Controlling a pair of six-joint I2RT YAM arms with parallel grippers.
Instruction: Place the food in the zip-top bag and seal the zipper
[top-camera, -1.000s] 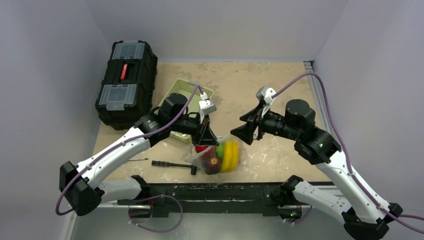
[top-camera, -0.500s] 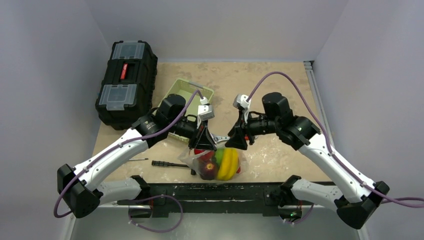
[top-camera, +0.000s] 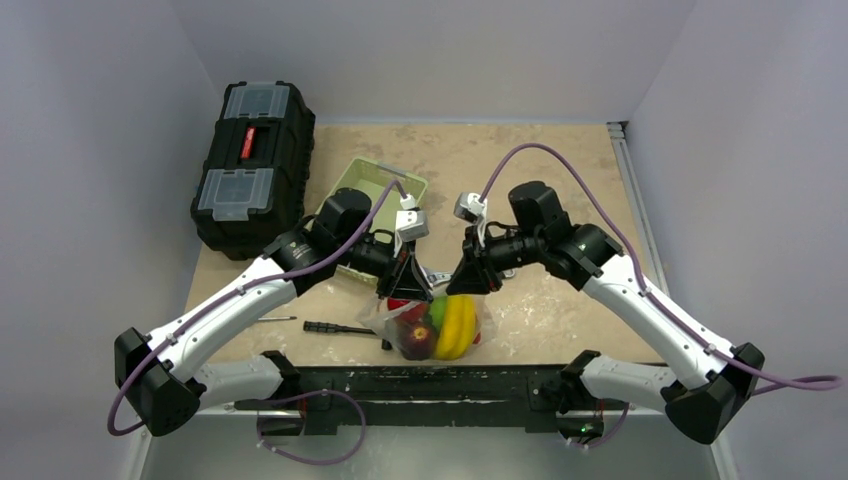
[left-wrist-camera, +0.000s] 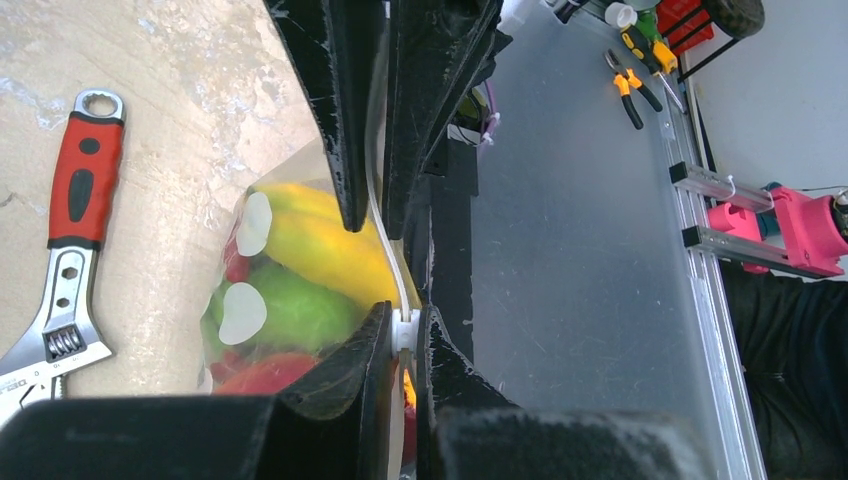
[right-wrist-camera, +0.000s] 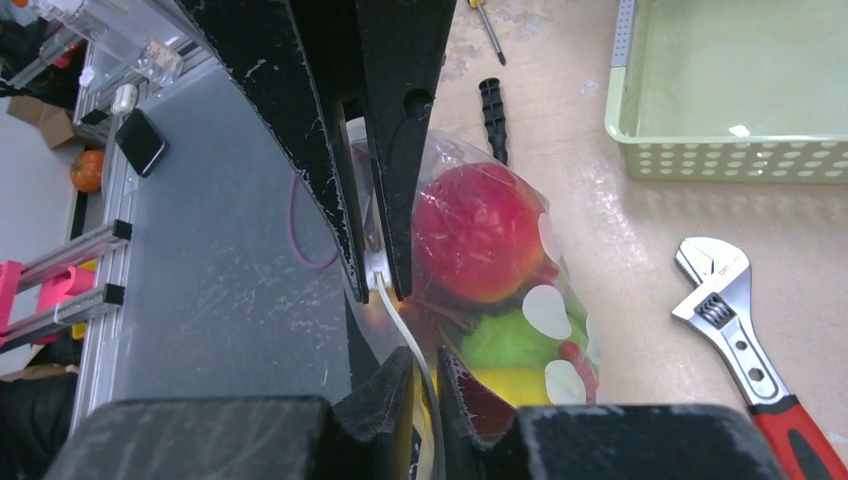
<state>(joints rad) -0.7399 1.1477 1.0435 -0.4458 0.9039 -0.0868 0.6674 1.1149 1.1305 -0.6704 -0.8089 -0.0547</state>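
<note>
Top view: the zip-top bag (top-camera: 437, 322) sits at the near edge of the table (top-camera: 560, 190), between my arms, with the food (top-camera: 455, 328) packed inside as yellow, green and red lumps. My left gripper (top-camera: 409, 288) and right gripper (top-camera: 464, 283) meet at its upper edge, tips near each other. A pale green basket (top-camera: 372, 183) stands behind it. Left wrist view: my left fingers are pinched together on the zipper (left-wrist-camera: 388, 250), a thin pale strip, right at its small white tab (left-wrist-camera: 403, 328). My right fingers sit just along the same strip with only the strip in their narrow gap, so I read that one as still closing on it. The film is clear, wrinkled, spotted with white dots and stretched over glossy rounded toys. A red-handled wrench (left-wrist-camera: 75, 200) lies beside it. Right wrist view: a red round fruit (right-wrist-camera: 478, 235) bulges against the film next to my fingers, with green below it. Judgement: the load is light, but the film is limp and slick and would slip or sag in a pinch. The strip is the only firm part, so that is where to hold, pressing along its length. Too hard a pull would likely drag the whole bag.
</note>
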